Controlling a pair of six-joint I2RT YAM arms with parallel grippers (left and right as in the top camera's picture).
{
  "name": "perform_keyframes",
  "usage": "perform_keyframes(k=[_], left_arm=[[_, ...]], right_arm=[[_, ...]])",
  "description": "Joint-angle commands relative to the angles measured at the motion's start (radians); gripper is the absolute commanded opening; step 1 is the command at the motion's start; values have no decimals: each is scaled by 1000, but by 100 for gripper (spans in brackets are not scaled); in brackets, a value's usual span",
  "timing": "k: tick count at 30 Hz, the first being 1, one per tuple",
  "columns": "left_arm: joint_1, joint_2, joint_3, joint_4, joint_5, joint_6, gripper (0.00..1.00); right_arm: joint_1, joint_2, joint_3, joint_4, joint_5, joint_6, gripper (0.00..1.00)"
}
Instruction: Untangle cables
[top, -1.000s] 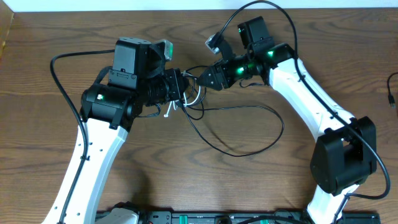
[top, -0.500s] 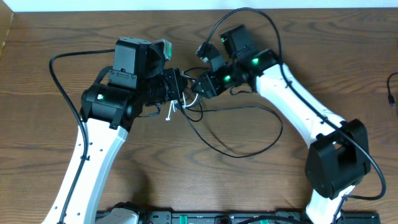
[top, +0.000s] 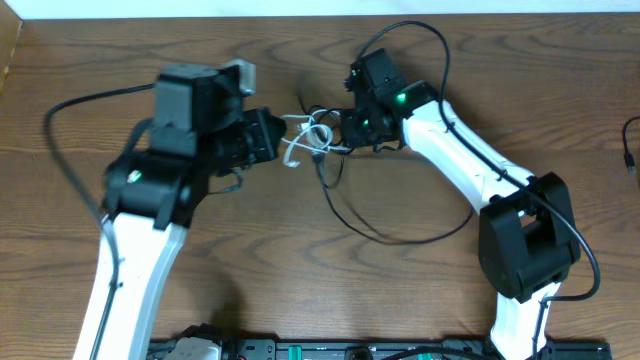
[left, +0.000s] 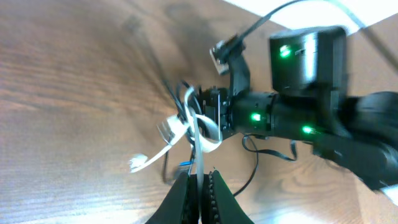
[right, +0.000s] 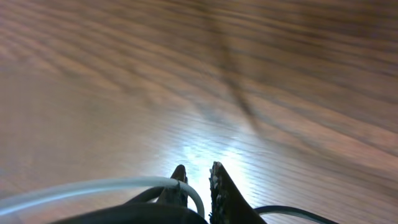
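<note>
Left gripper (left: 200, 175) is clamped on the white cable (left: 195, 146), right gripper (right: 198, 169) looks pinched shut just across the knot (top: 318, 135) (can't tell on what), cable bunched in loops between them.

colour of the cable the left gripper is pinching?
White. The cable in the left gripper shows best in the left wrist view.

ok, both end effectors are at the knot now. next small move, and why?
Probably a short, slow pull of the right end effector away from the left end effector. The left is shut on the white cable, the right looks closed at the knot, and white loops bunch between them. What the right pinches is unclear, so go gently.
</note>
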Motion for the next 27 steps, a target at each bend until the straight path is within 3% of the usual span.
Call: perform_keyframes(k=[1,9,11,13,15,19,20,23,27], left_arm=[[78,-95,29,-3,-10,0,7],[289,-145,29,-97,-98,48,8],[312,-133,28,-133,-99,48,7],[309,-115,27,-159,-92,50,7],[284,-79,16,-171,-52,77,8],[203,8,6,-177,-24,139,12],[185,26,6,-177,-24,151,14],[145,66,6,-171,-24,184,16],[108,97,6,-151,-24,237,16]], right_arm=[[-63,14,10,-24,97,16,6],[-183,15,10,-95,107,-54,6],[-196,15,10,-94,12,-146,2],[-196,15,10,-87,-117,-248,6],[-186,15,10,-79,-242,-320,13],[-147,15,10,-48,-261,-323,25],[-140,15,10,-42,-261,-323,31],[-122,15,10,-31,-260,-322,62],[-106,15,10,-27,-259,-323,77]])
